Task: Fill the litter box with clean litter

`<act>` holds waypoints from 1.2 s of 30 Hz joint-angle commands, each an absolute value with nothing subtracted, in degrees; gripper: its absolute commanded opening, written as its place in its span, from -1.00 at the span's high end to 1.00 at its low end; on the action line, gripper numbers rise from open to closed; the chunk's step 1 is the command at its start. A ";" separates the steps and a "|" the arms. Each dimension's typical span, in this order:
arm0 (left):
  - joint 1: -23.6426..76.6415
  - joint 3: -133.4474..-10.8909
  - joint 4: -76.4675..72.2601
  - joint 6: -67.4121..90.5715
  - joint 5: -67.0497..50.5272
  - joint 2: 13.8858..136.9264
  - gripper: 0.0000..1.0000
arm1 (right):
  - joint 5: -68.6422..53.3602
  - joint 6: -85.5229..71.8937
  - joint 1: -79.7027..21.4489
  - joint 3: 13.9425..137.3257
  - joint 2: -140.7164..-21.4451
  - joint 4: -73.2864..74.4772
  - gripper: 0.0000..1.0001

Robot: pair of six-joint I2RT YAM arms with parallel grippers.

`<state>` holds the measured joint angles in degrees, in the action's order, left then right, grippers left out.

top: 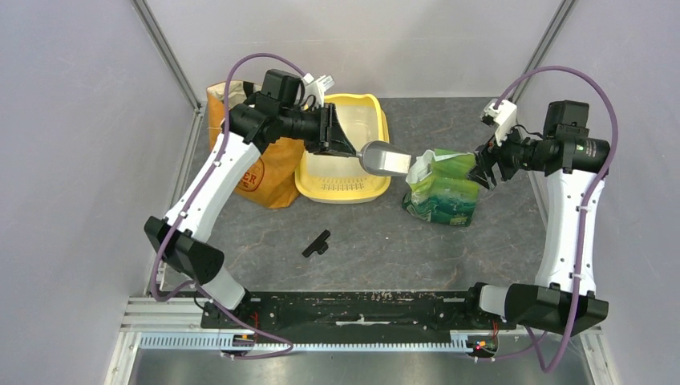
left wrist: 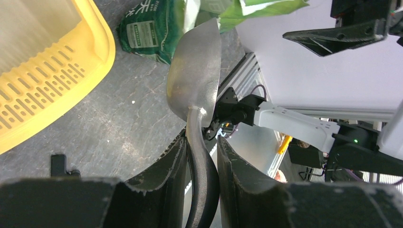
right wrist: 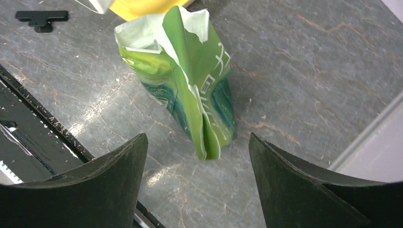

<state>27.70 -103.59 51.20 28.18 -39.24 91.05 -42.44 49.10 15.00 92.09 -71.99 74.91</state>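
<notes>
The yellow litter box (top: pixel 378 112) stands at the back of the table, and its slotted strip (left wrist: pixel 43 90) fills the left of the left wrist view. My left gripper (top: pixel 340 141) (left wrist: pixel 202 138) is shut on the metal handle of a silvery scoop (top: pixel 386 160) (left wrist: pixel 196 71). The scoop's bowl hangs between the box and the opened green foil bag (top: pixel 443 189) (left wrist: pixel 151 29) (right wrist: pixel 190 80). My right gripper (top: pixel 486 172) (right wrist: pixel 197 137) stands open just right of the bag, with nothing between its fingers. No clean litter shows in any view.
An orange paper bag (top: pixel 266 173) stands left of the litter box, under my left arm. A small black clip (top: pixel 317 243) (right wrist: pixel 40 18) lies on the dark table in front of the box. The metal base rail (top: pixel 353 309) runs along the near edge.
</notes>
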 commanded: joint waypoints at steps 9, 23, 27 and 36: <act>30.29 -115.76 51.55 27.28 -41.25 99.86 0.96 | -48.19 57.56 15.12 88.76 -75.76 71.94 -0.34; 35.84 -120.05 53.24 27.06 -38.22 108.01 0.96 | -52.49 62.55 15.05 85.81 -73.32 73.39 0.77; 36.12 -120.51 54.72 26.26 -36.96 107.96 0.96 | -53.85 64.94 14.87 90.74 -75.44 76.51 1.00; 39.18 -120.56 58.32 24.06 -32.08 109.06 0.96 | -55.28 73.89 7.74 106.77 -81.41 92.54 1.00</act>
<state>37.41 -118.91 54.78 26.68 -35.79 108.55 -48.93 68.99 11.57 99.50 -82.15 87.33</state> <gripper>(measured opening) 0.333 0.010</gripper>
